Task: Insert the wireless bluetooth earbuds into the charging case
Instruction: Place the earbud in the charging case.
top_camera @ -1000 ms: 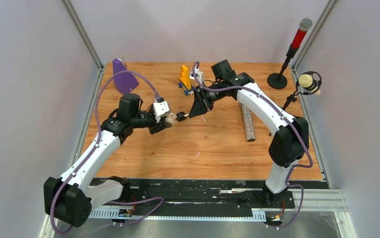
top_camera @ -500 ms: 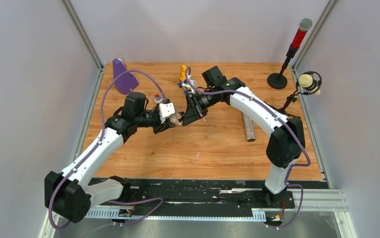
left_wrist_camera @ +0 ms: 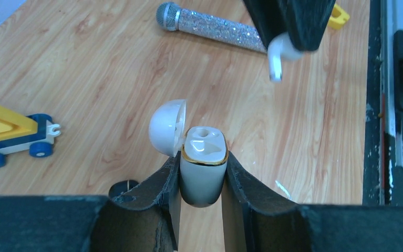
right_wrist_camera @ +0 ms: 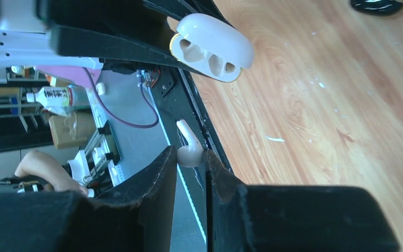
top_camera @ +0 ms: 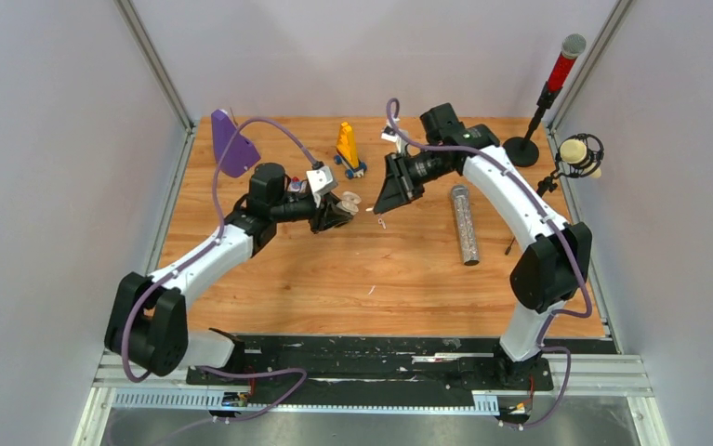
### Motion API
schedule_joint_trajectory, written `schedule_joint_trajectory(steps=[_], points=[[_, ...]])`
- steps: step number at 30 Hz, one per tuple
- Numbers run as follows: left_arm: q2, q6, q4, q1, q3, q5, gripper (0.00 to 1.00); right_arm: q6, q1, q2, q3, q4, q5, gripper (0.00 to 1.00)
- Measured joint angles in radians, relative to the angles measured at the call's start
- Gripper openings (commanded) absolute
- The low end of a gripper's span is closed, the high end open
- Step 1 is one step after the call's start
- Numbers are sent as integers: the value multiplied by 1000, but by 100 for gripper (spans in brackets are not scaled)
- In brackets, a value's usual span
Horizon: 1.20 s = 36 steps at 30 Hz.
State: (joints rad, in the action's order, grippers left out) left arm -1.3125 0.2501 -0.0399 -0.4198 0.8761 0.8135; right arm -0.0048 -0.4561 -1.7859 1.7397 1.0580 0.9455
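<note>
While the table point(top_camera: 380, 279) edges lie well off, my left gripper point(left_wrist_camera: 202, 160) squeezes the charging case point(left_wrist_camera: 204, 173) and my right gripper point(right_wrist_camera: 190, 157) pinches an earbud point(right_wrist_camera: 189, 149) at its 3 o'clock.

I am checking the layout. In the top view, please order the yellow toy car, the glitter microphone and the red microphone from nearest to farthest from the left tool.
From the left tool:
1. Yellow toy car, just behind it, toward the back.
2. Glitter microphone, lying to its right.
3. Red microphone, standing at the back right corner.
</note>
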Motion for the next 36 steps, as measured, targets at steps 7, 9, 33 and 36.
schedule_joint_trajectory(steps=[7, 9, 33, 36], points=[[-137, -185, -433, -16, -92, 16, 0, -84, 84, 23, 63, 102, -23, 11], [-187, -237, -605, -20, -124, 13, 0, -104, 80, 37, 64, 119, -52, 11], [-491, -177, -1380, -215, -318, -217, 0, -193, 29, 27, 7, 162, -383, 12], [-497, -156, -1387, -226, -319, -246, 0, -199, 4, 27, 4, 160, -416, 12]])
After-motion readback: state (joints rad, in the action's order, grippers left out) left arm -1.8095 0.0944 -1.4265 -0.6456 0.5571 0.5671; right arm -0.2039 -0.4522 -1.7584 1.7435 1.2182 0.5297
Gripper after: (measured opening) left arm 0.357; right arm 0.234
